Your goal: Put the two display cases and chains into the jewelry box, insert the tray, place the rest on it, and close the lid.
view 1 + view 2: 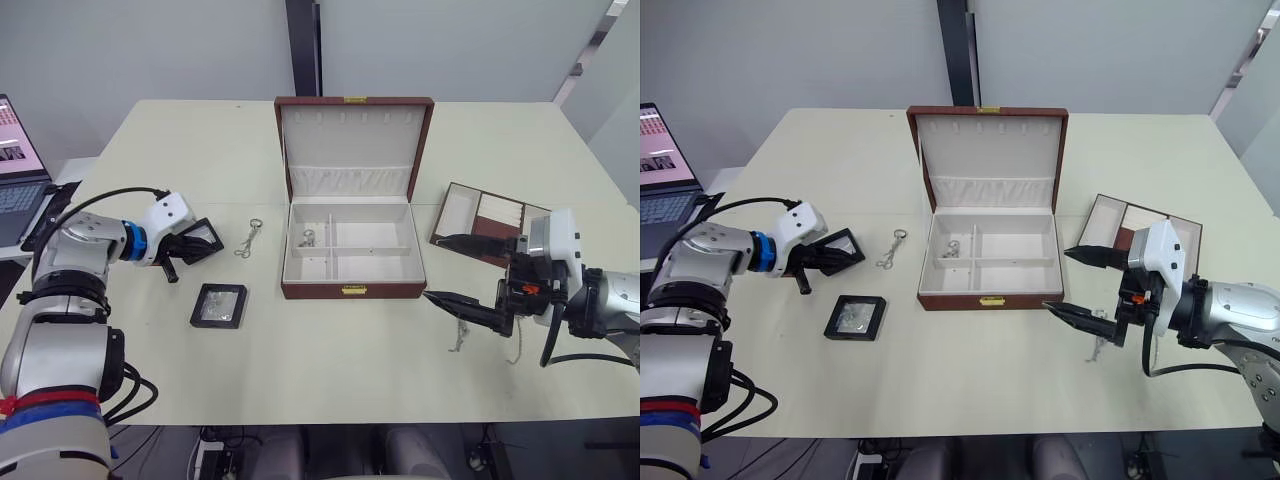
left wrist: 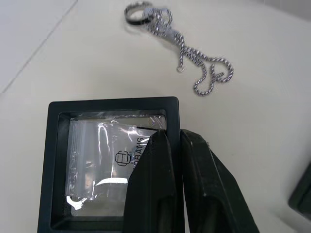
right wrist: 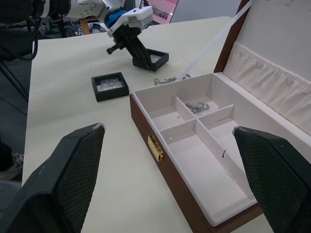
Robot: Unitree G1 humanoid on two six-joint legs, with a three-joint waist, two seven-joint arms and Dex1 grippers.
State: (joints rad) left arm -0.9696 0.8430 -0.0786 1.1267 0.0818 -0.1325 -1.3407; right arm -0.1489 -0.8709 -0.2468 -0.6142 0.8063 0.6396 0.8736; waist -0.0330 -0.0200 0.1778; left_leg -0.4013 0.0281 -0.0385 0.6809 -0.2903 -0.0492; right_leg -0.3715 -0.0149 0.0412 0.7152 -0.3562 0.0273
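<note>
Beige table; jewelry box centre, lid up. I see tray at its 3 o'clock. Right gripper gapes wide, empty. Left gripper pinches first display case; second display case at 6 o'clock, chain at 3.

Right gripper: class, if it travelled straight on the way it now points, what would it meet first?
Probably the jewelry box: the right gripper, jaws open, points at its front right corner. Depth is unclear, so it might skim past the front wall.
</note>
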